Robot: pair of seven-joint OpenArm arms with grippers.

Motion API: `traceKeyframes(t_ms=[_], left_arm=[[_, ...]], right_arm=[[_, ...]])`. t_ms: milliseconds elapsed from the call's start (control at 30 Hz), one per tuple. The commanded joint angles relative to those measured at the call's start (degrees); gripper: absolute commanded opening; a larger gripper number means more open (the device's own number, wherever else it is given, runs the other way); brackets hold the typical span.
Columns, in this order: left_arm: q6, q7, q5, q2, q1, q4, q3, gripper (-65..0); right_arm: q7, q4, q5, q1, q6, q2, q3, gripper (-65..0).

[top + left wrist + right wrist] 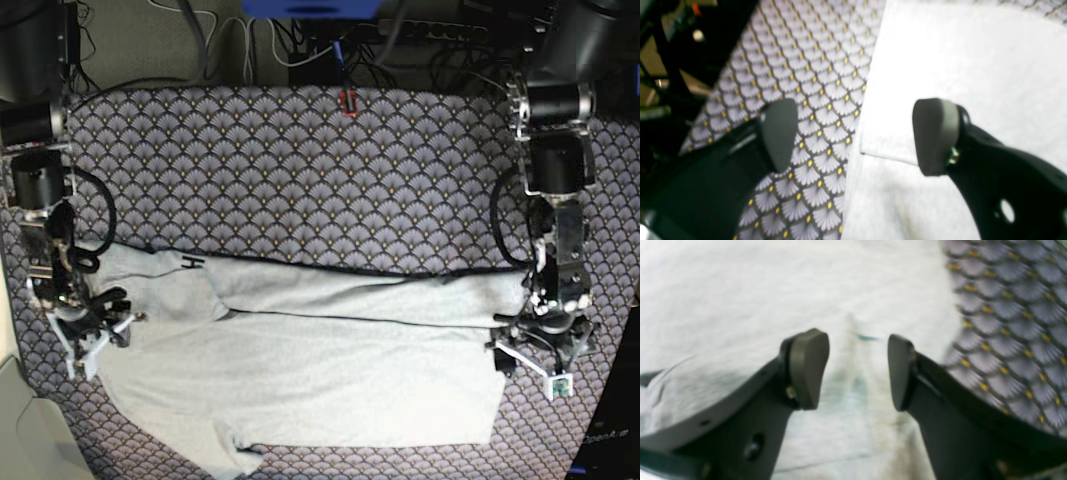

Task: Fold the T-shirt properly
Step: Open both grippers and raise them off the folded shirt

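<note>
While wrist views show parts, grey T-shirt (330, 375): spread on scalloped tablecloth (290, 170), base view.
Left gripper (856, 136): wide, folded edge between fingers.
Right gripper (856, 370): part open, above shirt.
Black lettering (193, 262): farther, base view only.
</note>
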Motion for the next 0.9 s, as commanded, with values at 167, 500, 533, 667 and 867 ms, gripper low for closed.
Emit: traceKeyframes(t_ms=[167, 500, 533, 667, 867], left_arm=[[0.49, 0.63, -2.64, -1.17, 8.06, 8.01, -0.35, -12.2], [0.58, 0.63, -9.76, -1.25, 14.13, 7.57, -5.63, -12.2], [0.58, 0.63, -9.76, -1.25, 14.22, 7.57, -5.63, -12.2], [0.58, 0.63, -9.76, -1.25, 15.01, 7.57, -5.63, -12.2], [0.58, 0.63, -9.85, -1.17, 15.36, 7.57, -5.63, -12.2]], right_arm=[[-1.62, 10.1, 0.01, -8.14, -0.02, 3.06, 11.01, -32.5], [-1.01, 12.04, 0.01, -17.37, -0.02, 2.88, 16.9, -32.5], [-1.01, 12.04, 0.01, -17.81, -0.02, 2.88, 17.25, -32.5], [-0.92, 12.04, 0.01, -19.04, -0.02, 3.06, 17.25, -32.5], [-0.92, 12.04, 0.01, -20.1, -0.02, 2.79, 16.99, -32.5]])
